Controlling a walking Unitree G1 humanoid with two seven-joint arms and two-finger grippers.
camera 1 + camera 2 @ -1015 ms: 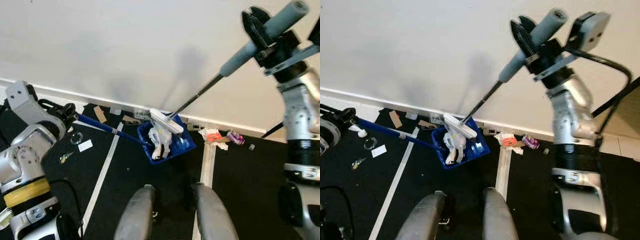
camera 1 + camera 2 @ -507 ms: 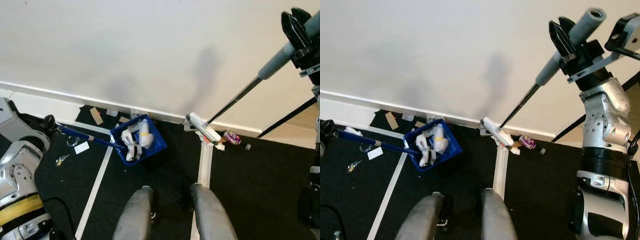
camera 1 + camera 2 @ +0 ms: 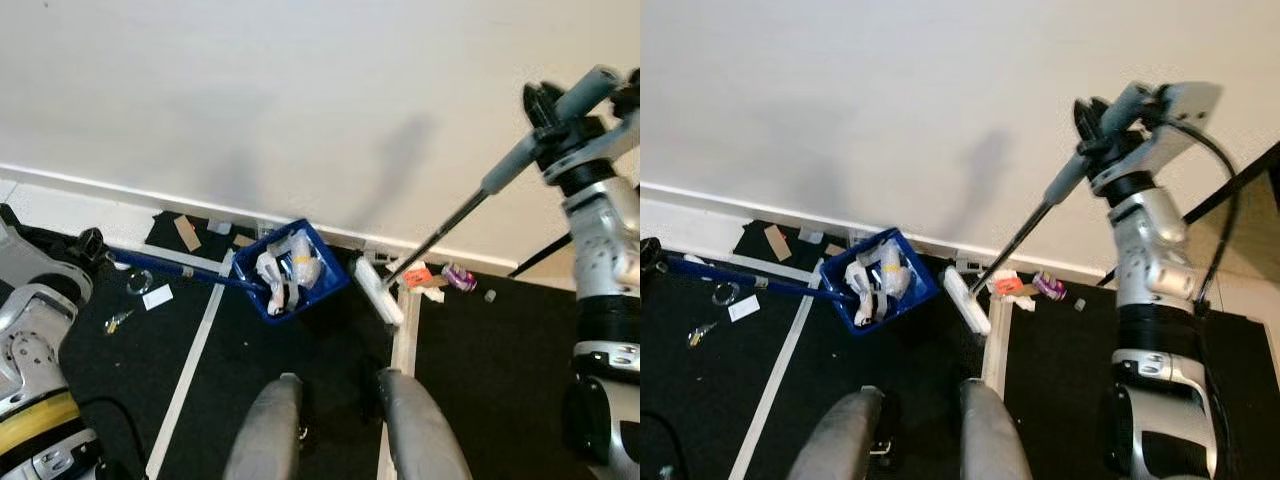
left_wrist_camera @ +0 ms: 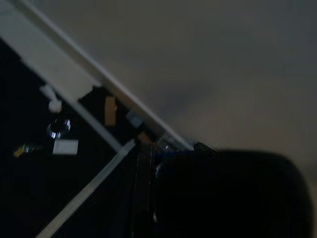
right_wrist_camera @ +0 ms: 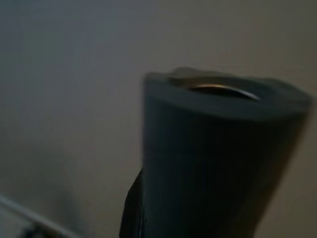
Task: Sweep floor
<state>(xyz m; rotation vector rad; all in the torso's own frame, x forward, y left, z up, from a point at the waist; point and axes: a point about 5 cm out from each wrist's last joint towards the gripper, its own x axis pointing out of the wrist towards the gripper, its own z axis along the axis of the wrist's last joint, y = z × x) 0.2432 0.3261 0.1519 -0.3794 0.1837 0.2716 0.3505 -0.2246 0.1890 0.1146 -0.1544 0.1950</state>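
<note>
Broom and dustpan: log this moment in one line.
right gripper holds broom | head beside blue dustpan | left gripper holds dustpan handle | litter unswept

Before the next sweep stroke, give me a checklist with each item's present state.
1. Right tool shut on the broom grip: ok.
2. Broom head down on the black floor between dustpan and litter: ok.
3. Left tool at the end of the blue dustpan handle: grip cannot tell, the left wrist view is too dark.
4. Dustpan already holds white scraps, so room for more: cannot tell.
5. Orange wrapper and purple wrapper by the wall not yet swept in: not ok.
6. Small scraps lie near the dustpan handle: not ok.
</note>
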